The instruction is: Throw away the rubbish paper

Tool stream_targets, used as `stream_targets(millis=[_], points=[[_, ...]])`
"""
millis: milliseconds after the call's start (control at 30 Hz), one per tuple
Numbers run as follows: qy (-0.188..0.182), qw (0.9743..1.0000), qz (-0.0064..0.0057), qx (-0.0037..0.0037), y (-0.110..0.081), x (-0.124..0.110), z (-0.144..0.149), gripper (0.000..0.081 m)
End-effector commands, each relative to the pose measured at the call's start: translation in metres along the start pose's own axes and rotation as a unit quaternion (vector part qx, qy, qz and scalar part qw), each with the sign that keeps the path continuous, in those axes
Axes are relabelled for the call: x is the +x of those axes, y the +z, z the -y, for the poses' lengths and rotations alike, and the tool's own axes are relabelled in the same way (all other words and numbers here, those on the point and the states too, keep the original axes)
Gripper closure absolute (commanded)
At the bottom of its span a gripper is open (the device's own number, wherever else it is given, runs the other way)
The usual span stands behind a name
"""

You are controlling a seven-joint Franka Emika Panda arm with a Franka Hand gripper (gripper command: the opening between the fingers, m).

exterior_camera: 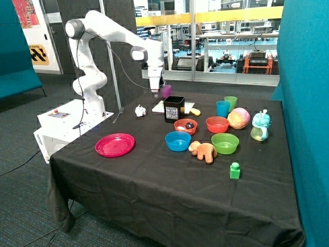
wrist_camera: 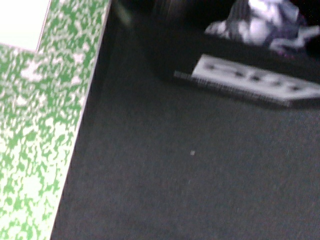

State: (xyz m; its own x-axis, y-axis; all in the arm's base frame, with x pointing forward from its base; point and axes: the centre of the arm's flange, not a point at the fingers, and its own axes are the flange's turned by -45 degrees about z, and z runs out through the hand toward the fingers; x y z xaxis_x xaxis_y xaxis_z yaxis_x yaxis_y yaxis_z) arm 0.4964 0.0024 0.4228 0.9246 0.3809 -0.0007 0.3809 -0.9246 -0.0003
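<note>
At the left of the outside view a pink plate (exterior_camera: pixel 115 144) lies on the black-clothed surface (exterior_camera: pixel 154 190). Right of it and further up the frame, one ball of rubbish paper (exterior_camera: pixel 140 110) sits on the cloth near the back edge. Above and just right of that ball the gripper (exterior_camera: pixel 156 93) hangs over the surface, near a purple cup (exterior_camera: pixel 166 91) and a flat white sheet (exterior_camera: pixel 160 107); whether its fingers are open or closed cannot be told. Next comes the black box (exterior_camera: pixel 174 109), and in the wrist view a second crumpled rubbish paper (wrist_camera: pixel 267 24) lies inside it, at the upper right of that frame. Further right stand an orange bowl (exterior_camera: pixel 185 126), a blue bowl (exterior_camera: pixel 178 141), a red bowl (exterior_camera: pixel 217 124) and a green bowl (exterior_camera: pixel 225 143).
</note>
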Motion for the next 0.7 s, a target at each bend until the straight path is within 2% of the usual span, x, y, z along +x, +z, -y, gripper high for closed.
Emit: stream_targets(millis=[0, 133, 300, 367, 500, 533, 567, 600, 667], points=[[-0.011, 0.9999, -0.0003, -0.00016, 0.003, -0.037, 0.013, 0.0079], [-0.041, 0.9992, -0.0003, -0.00017, 0.009, -0.050, 0.024, 0.0093], [-0.089, 0.9960, -0.0003, -0.00018, 0.017, -0.067, 0.044, 0.0096], [-0.097, 0.9953, -0.0003, -0.00019, 0.018, -0.072, 0.050, 0.0097], [-0.130, 0.9915, -0.0003, -0.00020, 0.023, -0.085, 0.064, 0.0085], [-0.142, 0.9898, -0.0003, -0.00020, 0.024, -0.088, 0.067, 0.0085], [-0.144, 0.9896, -0.0003, -0.00020, 0.025, -0.090, 0.069, 0.0087], [-0.154, 0.9881, -0.0003, -0.00020, 0.026, -0.093, 0.072, 0.0082], [-0.162, 0.9868, -0.0003, -0.00021, 0.028, -0.098, 0.075, 0.0072]])
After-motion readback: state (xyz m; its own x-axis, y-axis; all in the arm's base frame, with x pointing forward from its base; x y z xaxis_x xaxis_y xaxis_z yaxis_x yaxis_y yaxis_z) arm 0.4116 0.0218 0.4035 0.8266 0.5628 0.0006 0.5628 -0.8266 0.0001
